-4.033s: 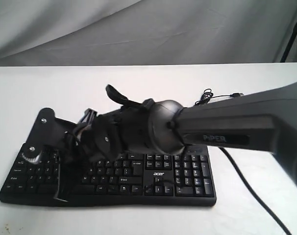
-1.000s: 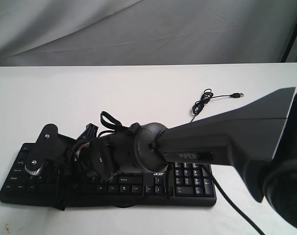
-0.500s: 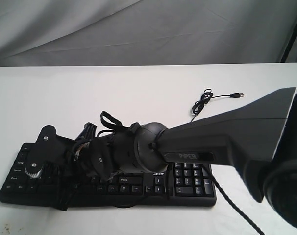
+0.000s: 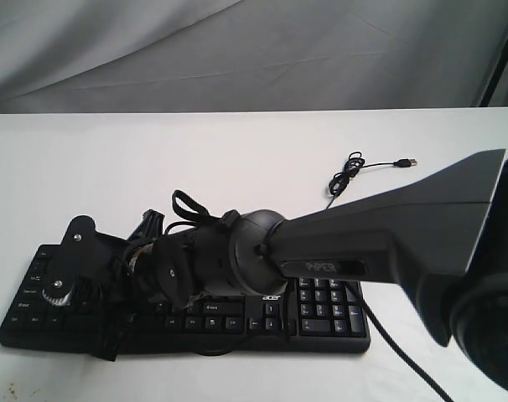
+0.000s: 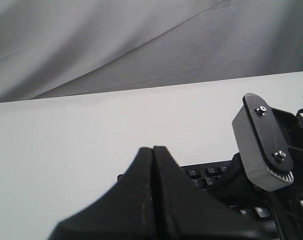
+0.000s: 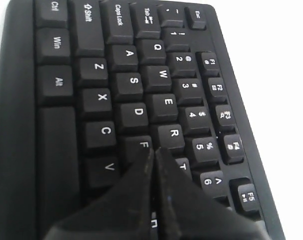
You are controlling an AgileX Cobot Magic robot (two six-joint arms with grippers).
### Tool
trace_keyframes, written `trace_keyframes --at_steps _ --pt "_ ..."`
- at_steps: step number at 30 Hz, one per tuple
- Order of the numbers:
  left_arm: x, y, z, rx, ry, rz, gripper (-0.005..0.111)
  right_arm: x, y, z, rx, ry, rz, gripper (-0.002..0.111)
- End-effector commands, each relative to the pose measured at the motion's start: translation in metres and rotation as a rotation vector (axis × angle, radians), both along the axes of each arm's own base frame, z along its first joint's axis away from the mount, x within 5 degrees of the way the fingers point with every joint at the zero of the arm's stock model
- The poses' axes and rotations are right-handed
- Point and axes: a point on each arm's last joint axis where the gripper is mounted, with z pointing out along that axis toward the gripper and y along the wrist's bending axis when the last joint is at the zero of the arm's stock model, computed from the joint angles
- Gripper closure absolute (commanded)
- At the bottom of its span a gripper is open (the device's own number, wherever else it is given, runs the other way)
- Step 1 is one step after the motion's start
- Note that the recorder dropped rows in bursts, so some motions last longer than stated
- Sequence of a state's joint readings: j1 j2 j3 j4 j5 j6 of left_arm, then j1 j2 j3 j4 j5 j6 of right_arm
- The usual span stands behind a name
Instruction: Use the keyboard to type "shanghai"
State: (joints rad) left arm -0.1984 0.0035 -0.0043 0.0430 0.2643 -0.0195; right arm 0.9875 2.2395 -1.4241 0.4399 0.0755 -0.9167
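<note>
Right arm across keyboard, cable beyond

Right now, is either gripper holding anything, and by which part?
Nothing is held. The left gripper and the right gripper both have their jaws shut on nothing; the right one is over the keyboard.

Light's soft and even all over, with no hard shadows, just a thin fuzzy one along the front edge of the keyboard in the exterior view. The white table is bright there and blows out to pure white in the right wrist view. The black arm is a dark blob with barely any detail. The left gripper and right gripper are blurry up close, but the key legends stay readable. Everything's a bit low-res and mushy.
</note>
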Motion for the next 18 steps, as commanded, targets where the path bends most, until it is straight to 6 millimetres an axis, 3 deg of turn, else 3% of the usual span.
trace_keyframes --at_steps 1,12,18 --pt "0.000 0.000 -0.001 -0.003 -0.004 -0.004 0.107 0.001 0.001 0.001 -0.004 -0.016 0.015 0.108" --pt "0.000 0.000 -0.001 -0.003 -0.004 -0.004 0.107 0.001 0.001 0.002 -0.003 -0.019 0.018 0.108" --pt "0.000 0.000 -0.001 -0.003 -0.004 -0.004 0.107 -0.004 -0.002 0.025 -0.002 0.009 0.042 0.108"
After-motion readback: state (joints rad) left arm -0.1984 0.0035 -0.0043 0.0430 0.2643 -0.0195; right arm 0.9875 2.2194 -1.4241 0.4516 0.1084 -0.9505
